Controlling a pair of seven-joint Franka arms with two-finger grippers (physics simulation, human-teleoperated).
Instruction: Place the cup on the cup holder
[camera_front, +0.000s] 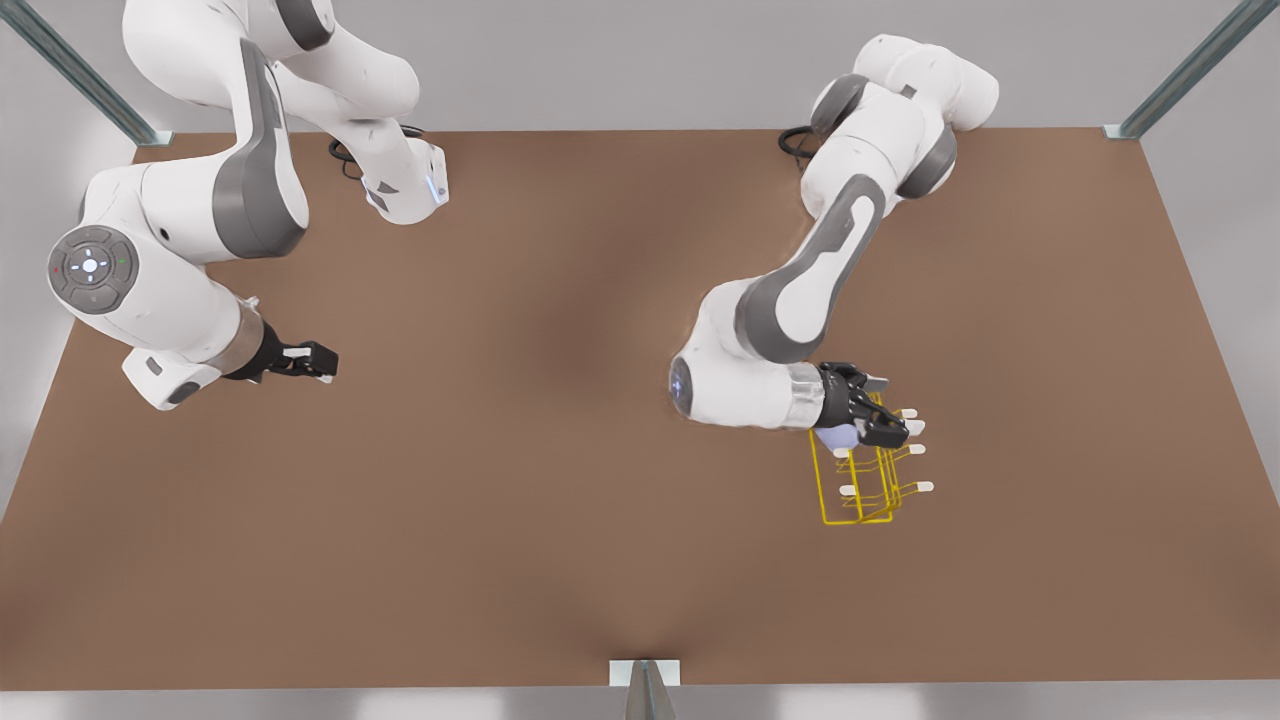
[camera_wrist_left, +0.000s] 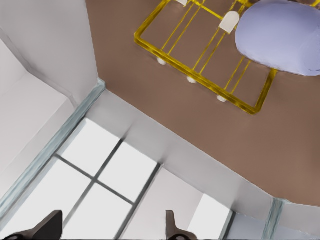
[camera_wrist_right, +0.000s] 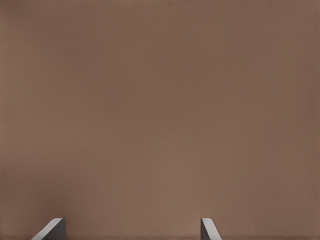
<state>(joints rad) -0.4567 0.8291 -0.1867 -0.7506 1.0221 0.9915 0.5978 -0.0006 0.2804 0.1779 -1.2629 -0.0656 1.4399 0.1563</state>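
The lavender-blue cup (camera_front: 838, 437) (camera_wrist_left: 282, 37) rests against the upper end of the yellow wire cup holder (camera_front: 868, 478) (camera_wrist_left: 200, 75), beside a white-tipped prong (camera_wrist_left: 230, 22). I cannot tell whether it hangs on a prong. My left gripper (camera_front: 880, 410) (camera_wrist_left: 110, 227) hovers right over the cup at the front view's right. Its fingers are spread open and the cup is not between them. My right gripper (camera_front: 305, 360) (camera_wrist_right: 132, 230) waits open over bare table at the front view's left.
The brown table (camera_front: 560, 450) runs to a near edge with a metal bracket (camera_front: 645, 673). Past the table edge close to the rack, the left wrist view shows a white tiled floor (camera_wrist_left: 115, 175) and a metal frame post (camera_wrist_left: 75, 120).
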